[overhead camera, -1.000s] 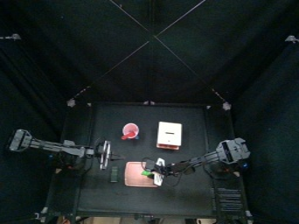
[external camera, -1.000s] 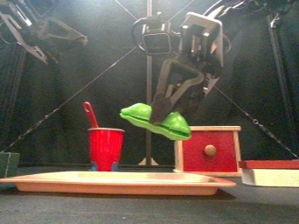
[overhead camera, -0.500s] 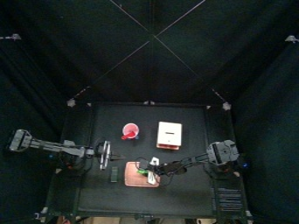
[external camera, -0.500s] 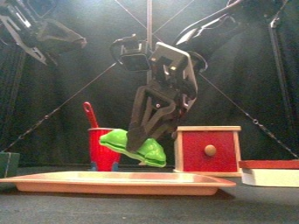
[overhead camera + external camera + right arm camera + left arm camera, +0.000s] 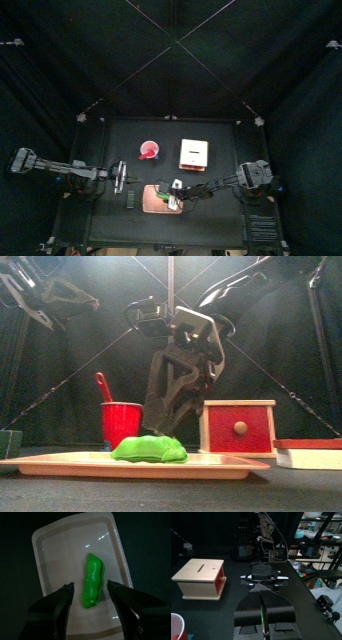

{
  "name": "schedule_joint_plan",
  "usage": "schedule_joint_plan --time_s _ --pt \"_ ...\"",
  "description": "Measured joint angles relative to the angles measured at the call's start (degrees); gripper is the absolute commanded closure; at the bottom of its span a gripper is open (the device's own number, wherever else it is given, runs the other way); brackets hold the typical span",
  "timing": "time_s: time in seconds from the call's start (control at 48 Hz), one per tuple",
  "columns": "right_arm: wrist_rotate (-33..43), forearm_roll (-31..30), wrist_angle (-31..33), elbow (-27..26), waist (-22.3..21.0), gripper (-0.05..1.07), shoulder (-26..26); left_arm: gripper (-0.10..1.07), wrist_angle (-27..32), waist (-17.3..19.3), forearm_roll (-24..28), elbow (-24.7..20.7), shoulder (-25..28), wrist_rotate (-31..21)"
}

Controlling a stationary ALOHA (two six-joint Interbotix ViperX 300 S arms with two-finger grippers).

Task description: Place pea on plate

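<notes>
The pea [image 5: 148,449] is a bright green pod lying flat on the salmon-pink plate [image 5: 54,464] at the table's front. It also shows in the top view [image 5: 166,203] on the plate [image 5: 151,191], and in the right wrist view [image 5: 91,579], lengthwise on the plate [image 5: 50,542]. My right gripper [image 5: 163,421] hangs just above the pea, open, one jaw on either side and not touching it; it also shows in the right wrist view [image 5: 89,585]. My left gripper [image 5: 260,588] [image 5: 123,177] is shut and empty, resting left of the plate.
A red cup [image 5: 122,424] holding a red stick stands behind the plate. A cream-topped box with a red front [image 5: 238,428] stands to its right, also in the left wrist view [image 5: 199,577]. A flat white and red object [image 5: 310,454] lies at the front right.
My right gripper came down and leftward with the pea, then let it go. The pea now lies on the plate and the jaws stand open. The left arm has not moved.
</notes>
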Motion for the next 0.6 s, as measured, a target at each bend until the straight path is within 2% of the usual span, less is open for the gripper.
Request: schedule_joint_plan --time_s 0.604 --pt "-0.2 0.0 1.6 -0.3 0.2 0.15 0.0 1.0 0.0 0.0 0.0 -0.1 0.1 0.0"
